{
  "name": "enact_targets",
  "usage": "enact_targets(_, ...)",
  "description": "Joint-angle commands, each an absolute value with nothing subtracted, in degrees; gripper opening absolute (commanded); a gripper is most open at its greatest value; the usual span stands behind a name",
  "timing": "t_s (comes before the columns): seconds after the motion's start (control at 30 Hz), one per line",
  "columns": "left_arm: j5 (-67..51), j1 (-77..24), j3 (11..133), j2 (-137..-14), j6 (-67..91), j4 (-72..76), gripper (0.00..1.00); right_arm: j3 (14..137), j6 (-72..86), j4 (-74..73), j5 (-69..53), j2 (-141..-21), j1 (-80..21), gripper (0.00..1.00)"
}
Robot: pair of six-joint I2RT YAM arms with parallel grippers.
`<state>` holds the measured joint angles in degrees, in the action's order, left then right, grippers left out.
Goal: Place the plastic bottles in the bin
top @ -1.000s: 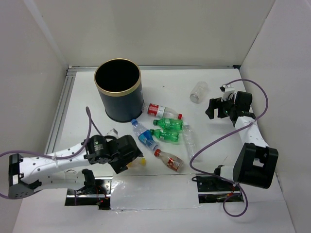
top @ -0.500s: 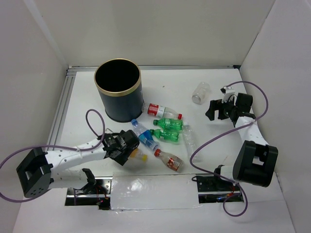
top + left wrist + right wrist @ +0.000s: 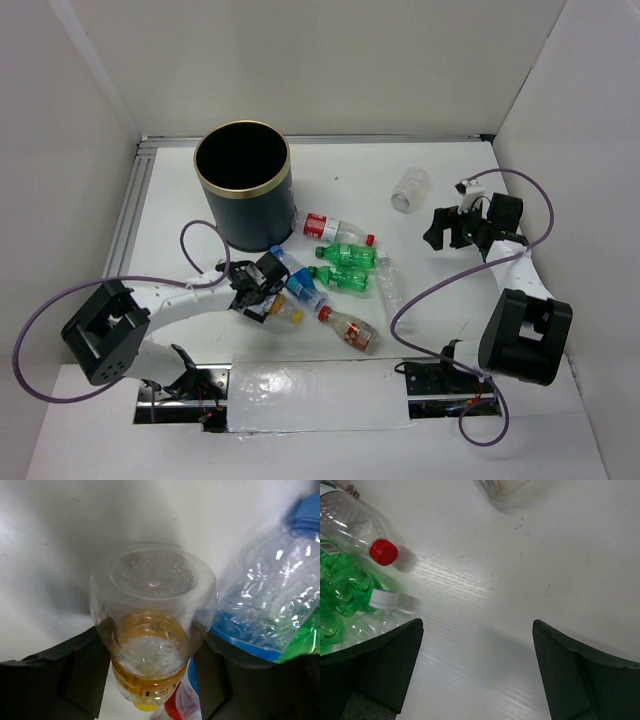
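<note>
White walls close round three sides of the white bench (image 3: 340, 170) I am working over. My left arm lies low across the near-left part of it. Its shoulder block sits by the near-left corner, and the forearm stretches right, with the wrist tipped so the left tool (image 3: 268, 303) points down at the near end of the bottle pile. In the left wrist view, its two dark fingers (image 3: 75, 672) stand either side of a small yellow-labelled clear plastic bottle (image 3: 152, 605). The bottle's base faces the camera, and both fingers seem to lie against its sides. So this tool is partly closed around that bottle, which lies on the bench.

My right arm rises by the right edge, forearm running towards the far edge and wrist bent left. The right tool (image 3: 435, 228) is spread wide and holds nothing, with only bare bench between its fingers.

A tall dark cylindrical bin with a gold rim (image 3: 250, 225) stands upright towards the far-left corner. Beside its base, mid-bench, lie a red-labelled bottle (image 3: 325, 228), two green bottles (image 3: 345, 254), a blue-labelled bottle (image 3: 298, 285), a plain clear bottle (image 3: 390, 290) and a second red-labelled bottle (image 3: 350, 331). A wide clear bottle (image 3: 408, 190) lies alone towards the far-right corner.
</note>
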<state>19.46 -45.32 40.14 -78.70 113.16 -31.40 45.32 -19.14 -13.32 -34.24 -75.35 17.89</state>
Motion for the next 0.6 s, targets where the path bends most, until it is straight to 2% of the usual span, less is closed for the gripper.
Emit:
enact_targets(0.0,20.9,-44.3,42.5,-81.6,112.4,-30.5,0.67,46.7,-22.9,-16.9,-40.0,-75.4,18.2,0.96)
enact_targets(0.1,23.2,-44.3,43.4,-80.4,103.2,-29.7,0.39,48.9,-28.4,-22.0,-43.8,-75.4,18.2,0.90)
enact_targets(0.17,24.8,-45.5,46.1,-77.8,93.8,-31.4,0.07,49.7,-31.0,-24.6,-44.6,-75.4,18.2,0.88)
enact_targets(0.23,25.9,-48.0,51.6,-74.8,87.0,-33.5,0.00,51.5,-32.2,-25.6,-44.6,-75.4,18.2,0.87)
enact_targets(0.27,28.1,-49.6,53.6,-73.8,83.8,-34.4,0.00,51.5,-32.2,-25.6,-44.6,-75.4,18.2,0.87)
enact_targets(0.3,30.0,-52.8,58.2,-71.7,72.3,-35.1,0.00,53.2,-30.9,-24.0,-42.6,-75.4,18.2,0.87)
enact_targets(0.37,30.9,-56.0,63.3,-70.9,68.2,-34.5,0.00,54.0,-28.9,-21.1,-40.9,-77.2,16.7,0.90)
enact_targets(0.43,34.0,-58.3,71.6,-70.4,57.4,-33.4,0.00,57.4,-19.2,-17.9,-35.2,-79.5,16.1,0.92)
enact_targets(0.57,42.1,-57.7,84.2,-73.0,42.7,-29.6,0.00,67.4,-2.9,-16.0,-34.4,-90.9,15.5,0.99)
